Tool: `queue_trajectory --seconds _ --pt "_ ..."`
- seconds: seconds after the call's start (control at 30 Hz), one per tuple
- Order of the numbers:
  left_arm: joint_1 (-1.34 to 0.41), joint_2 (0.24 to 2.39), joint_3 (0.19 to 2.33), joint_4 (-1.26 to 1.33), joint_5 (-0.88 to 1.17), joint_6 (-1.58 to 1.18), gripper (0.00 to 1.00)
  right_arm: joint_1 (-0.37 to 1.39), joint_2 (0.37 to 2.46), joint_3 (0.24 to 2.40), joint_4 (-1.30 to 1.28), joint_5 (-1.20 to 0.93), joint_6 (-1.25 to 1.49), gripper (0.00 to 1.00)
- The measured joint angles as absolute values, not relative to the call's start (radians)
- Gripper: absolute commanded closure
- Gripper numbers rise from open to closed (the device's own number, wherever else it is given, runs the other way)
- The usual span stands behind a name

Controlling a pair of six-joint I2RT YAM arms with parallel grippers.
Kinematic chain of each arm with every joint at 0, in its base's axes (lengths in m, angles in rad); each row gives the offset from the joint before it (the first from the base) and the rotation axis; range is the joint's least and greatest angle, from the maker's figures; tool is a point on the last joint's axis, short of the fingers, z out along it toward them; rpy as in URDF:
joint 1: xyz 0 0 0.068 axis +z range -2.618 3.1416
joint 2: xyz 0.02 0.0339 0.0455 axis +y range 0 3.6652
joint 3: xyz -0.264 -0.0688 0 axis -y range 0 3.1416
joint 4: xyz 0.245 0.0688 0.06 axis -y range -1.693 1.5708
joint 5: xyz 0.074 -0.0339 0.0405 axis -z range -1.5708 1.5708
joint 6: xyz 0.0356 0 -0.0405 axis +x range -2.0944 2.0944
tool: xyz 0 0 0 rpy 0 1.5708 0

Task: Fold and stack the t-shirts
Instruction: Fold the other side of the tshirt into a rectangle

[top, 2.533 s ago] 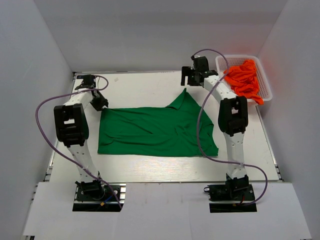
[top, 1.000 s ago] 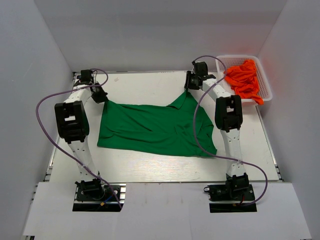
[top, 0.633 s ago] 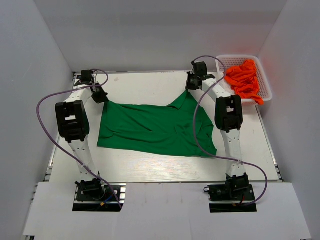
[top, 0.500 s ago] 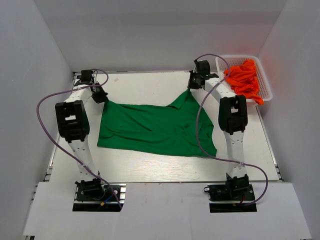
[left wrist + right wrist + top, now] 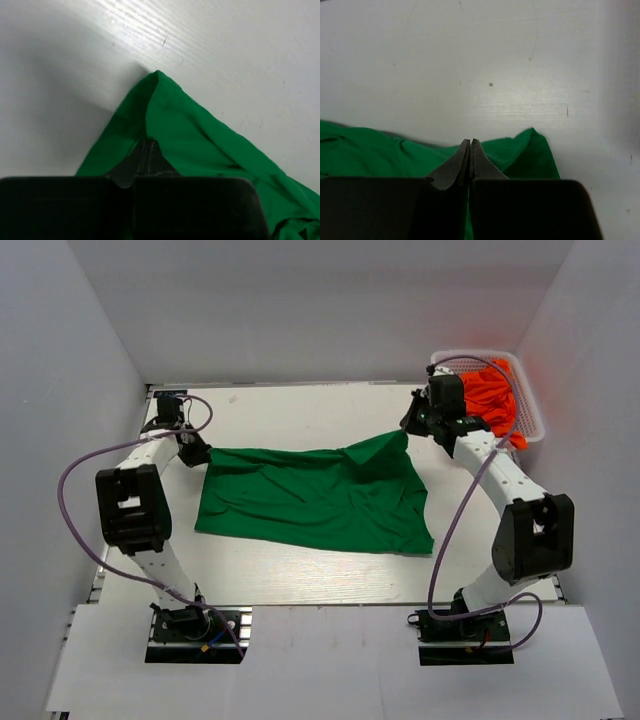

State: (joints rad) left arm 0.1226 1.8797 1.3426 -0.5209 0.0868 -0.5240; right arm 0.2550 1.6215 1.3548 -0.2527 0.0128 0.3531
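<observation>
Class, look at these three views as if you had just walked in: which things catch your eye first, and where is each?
A kelly green t-shirt lies spread across the middle of the white table, its two far corners pinched by the left fingers and the right fingers. Next comes a heap of bright orange t-shirts in a white mesh basket at the far right corner.

The left tool (image 5: 147,156) pokes up from the bottom of the picture, and its dark tips are pinched together on a corner of the green t-shirt (image 5: 200,135). The cloth folds over the tips and comes to a point just above them. Under it lies the white desk (image 5: 240,55), with a soft grey shadow on its left side.
</observation>
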Motion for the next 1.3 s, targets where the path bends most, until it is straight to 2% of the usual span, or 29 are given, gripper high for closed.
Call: queue_trajectory --seconds 0.3,0.63,0.7,0.77,0.8,1.17,1.3 --pt "0.121 1.546 1.085 -0.523 -0.007 -0.611 1.0 0.255 1.386 1.11 -0.31 0.019 0.395 1.0" --pt "0.121 1.509 0.9 -0.525 -0.039 -0.676 1.0 0.255 1.22 0.95 -0.358 0.011 0.428 1.0" --pt "0.12 1.509 0.884 -0.526 -0.041 -0.685 0.65 0.255 1.216 0.916 -0.362 -0.006 0.437 1.0" --pt "0.121 1.509 0.874 -0.535 -0.041 -0.7 0.46 0.255 1.216 0.879 -0.364 -0.025 0.443 1.0" --pt "0.122 1.509 0.873 -0.545 -0.042 -0.706 0.44 0.255 1.216 0.865 -0.367 -0.033 0.446 1.0" --pt "0.123 1.446 0.9 -0.565 0.003 -0.73 0.46 0.255 1.217 0.846 -0.367 -0.069 0.465 1.0" --pt "0.123 1.467 0.933 -0.557 0.029 -0.734 0.52 0.255 1.217 0.846 -0.367 -0.071 0.465 1.0"
